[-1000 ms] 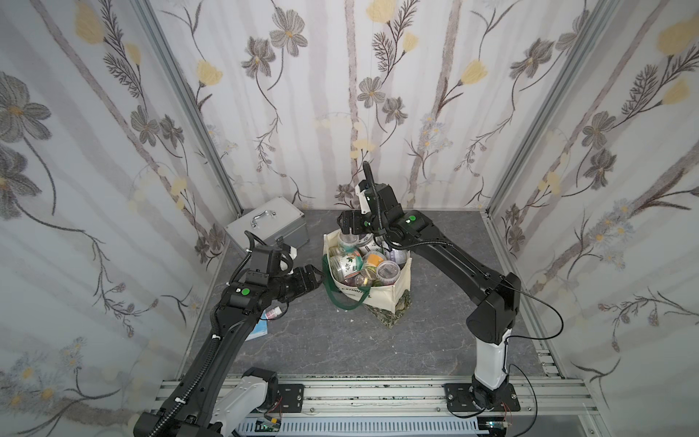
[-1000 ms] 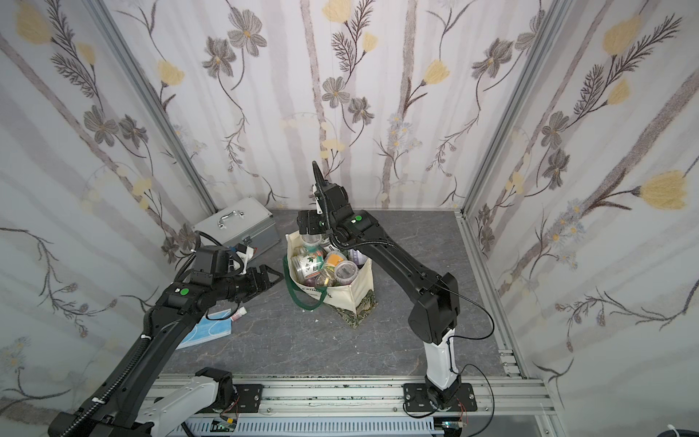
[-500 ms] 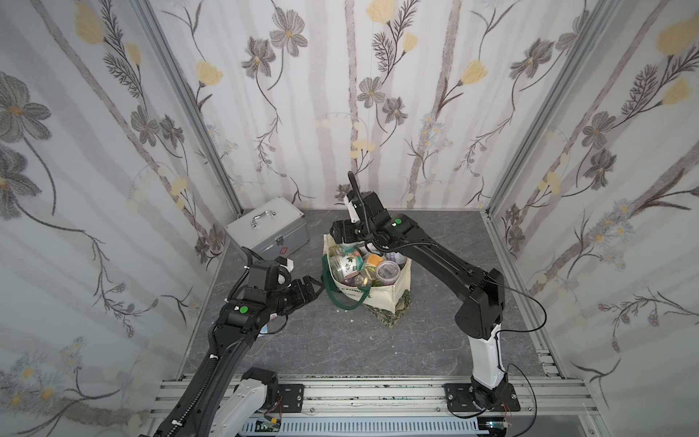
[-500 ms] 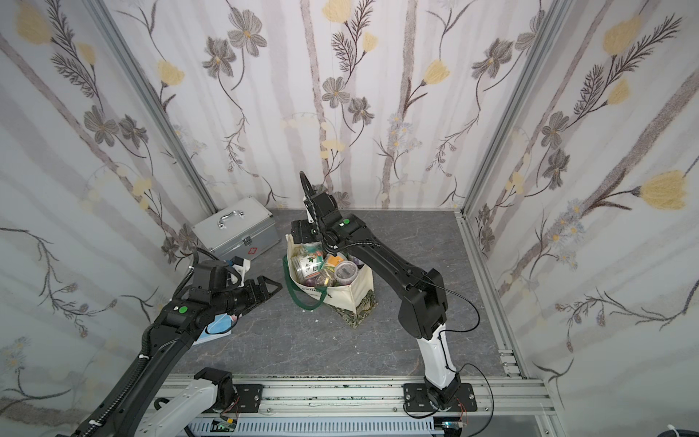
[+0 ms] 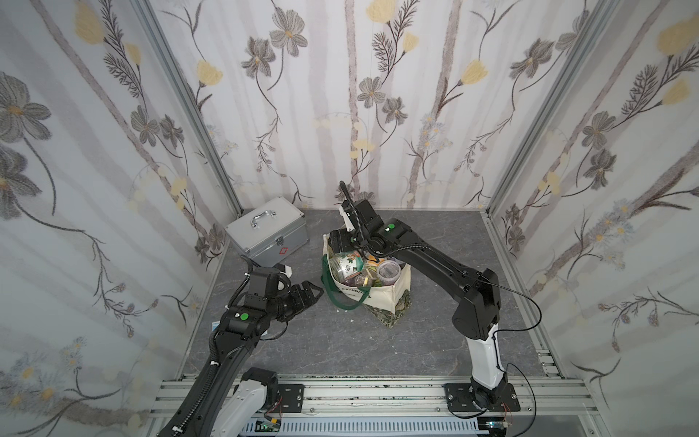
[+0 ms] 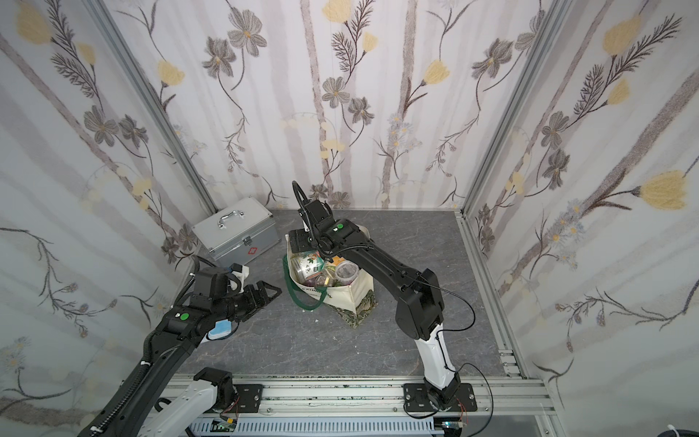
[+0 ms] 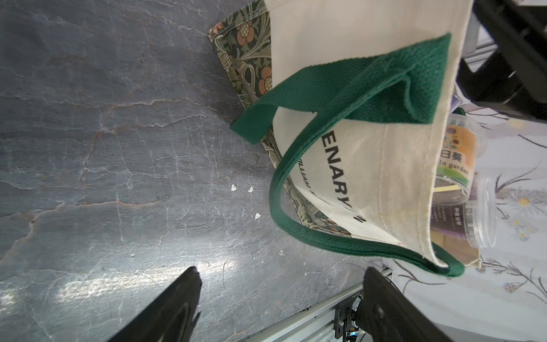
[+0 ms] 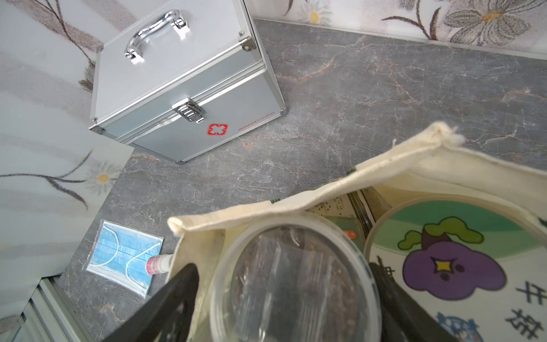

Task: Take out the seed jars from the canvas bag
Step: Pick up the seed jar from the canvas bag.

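left gripper (image 7: 281, 271) is hanging wide, empty, canvas bag (image 7: 355, 59) ahead; right gripper (image 8: 283, 266) is straddling a seed jar (image 8: 296, 299), grip unclear.

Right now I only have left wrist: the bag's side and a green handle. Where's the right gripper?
Observer: At the canvas bag's mouth. The right gripper straddles a clear-lidded jar, jaws spread either side and not visibly clamped.
Operator: Any jars out yet?
Observer: None that I can see on the table in both top views. Every jar that shows is in the bag.
Operator: Anything lying near my left arm?
Observer: A blue face mask and a small pink-capped bottle lie on the table beside the bag, on your arm's side.
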Action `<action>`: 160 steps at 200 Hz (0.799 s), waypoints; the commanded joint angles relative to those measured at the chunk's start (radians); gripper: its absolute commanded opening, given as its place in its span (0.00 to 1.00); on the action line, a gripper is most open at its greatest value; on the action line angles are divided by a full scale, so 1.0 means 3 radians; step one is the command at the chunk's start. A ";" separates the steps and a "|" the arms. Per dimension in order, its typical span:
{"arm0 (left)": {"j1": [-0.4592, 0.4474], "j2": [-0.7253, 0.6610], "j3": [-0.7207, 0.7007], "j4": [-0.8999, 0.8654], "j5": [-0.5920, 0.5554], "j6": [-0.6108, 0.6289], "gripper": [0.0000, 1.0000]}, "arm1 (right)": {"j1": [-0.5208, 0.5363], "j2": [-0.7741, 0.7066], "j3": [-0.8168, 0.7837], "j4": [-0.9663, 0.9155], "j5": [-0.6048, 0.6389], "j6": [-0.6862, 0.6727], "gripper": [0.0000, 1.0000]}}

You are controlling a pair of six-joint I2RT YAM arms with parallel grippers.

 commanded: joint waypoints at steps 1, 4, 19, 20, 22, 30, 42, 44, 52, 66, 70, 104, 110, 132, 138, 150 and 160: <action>0.0003 -0.0019 -0.0010 0.0123 -0.0030 -0.0045 0.88 | -0.0002 -0.0120 -0.0063 0.0030 0.0083 0.0036 0.88; 0.0005 -0.0019 -0.0010 0.0123 -0.0033 -0.0045 0.88 | -0.0002 -0.0131 -0.0069 0.0029 0.0088 0.0036 0.88; 0.0000 -0.0023 -0.0015 0.0127 -0.0035 -0.0045 0.88 | -0.0004 -0.0149 -0.0074 0.0033 0.0106 0.0036 0.88; 0.0002 -0.0021 -0.0015 0.0128 -0.0035 -0.0045 0.88 | -0.0005 -0.0151 -0.0076 0.0031 0.0107 0.0033 0.88; 0.0005 -0.0020 -0.0015 0.0126 -0.0034 -0.0047 0.88 | -0.0006 -0.0149 -0.0073 0.0030 0.0112 0.0035 0.87; 0.0003 -0.0017 -0.0011 0.0132 -0.0034 -0.0052 0.88 | -0.0007 -0.0146 -0.0077 0.0034 0.0118 0.0032 0.87; 0.0003 -0.0022 -0.0005 0.0134 -0.0029 -0.0059 0.88 | -0.0007 -0.0126 -0.0074 0.0045 0.0114 0.0041 0.86; 0.0004 -0.0024 -0.0005 0.0135 -0.0029 -0.0060 0.88 | -0.0007 -0.0121 -0.0073 0.0046 0.0107 0.0040 0.86; 0.0001 -0.0032 0.0000 0.0134 -0.0029 -0.0060 0.88 | -0.0006 -0.0107 -0.0069 0.0054 0.0093 0.0042 0.85; 0.0003 -0.0031 0.0001 0.0124 -0.0035 -0.0060 0.88 | -0.0009 -0.0082 -0.0072 0.0068 0.0070 0.0046 0.85; 0.0003 -0.0032 0.0001 0.0121 -0.0033 -0.0060 0.88 | -0.0009 -0.0074 -0.0068 0.0069 0.0059 0.0046 0.85; 0.0003 0.0017 0.0012 0.0118 -0.0035 -0.0052 0.88 | -0.0012 0.0007 -0.0056 0.0088 0.0001 0.0046 0.86; 0.0000 0.0026 0.0019 0.0115 -0.0029 -0.0048 0.88 | -0.0013 0.0026 -0.0043 0.0096 -0.0006 0.0046 0.86; 0.0003 0.0041 0.0021 0.0103 -0.0041 -0.0044 0.88 | -0.0020 0.0082 0.0011 0.0096 -0.0022 0.0042 0.85; 0.0002 0.0041 0.0025 0.0098 -0.0035 -0.0046 0.88 | -0.0019 0.0092 0.0024 0.0096 -0.0024 0.0046 0.84; 0.0003 0.0025 0.0020 0.0097 -0.0040 -0.0045 0.88 | -0.0020 0.0117 0.0049 0.0102 -0.0042 0.0042 0.81; 0.0005 0.0019 0.0016 0.0097 -0.0046 -0.0050 0.88 | -0.0017 0.0116 0.0054 0.0108 -0.0049 0.0038 0.78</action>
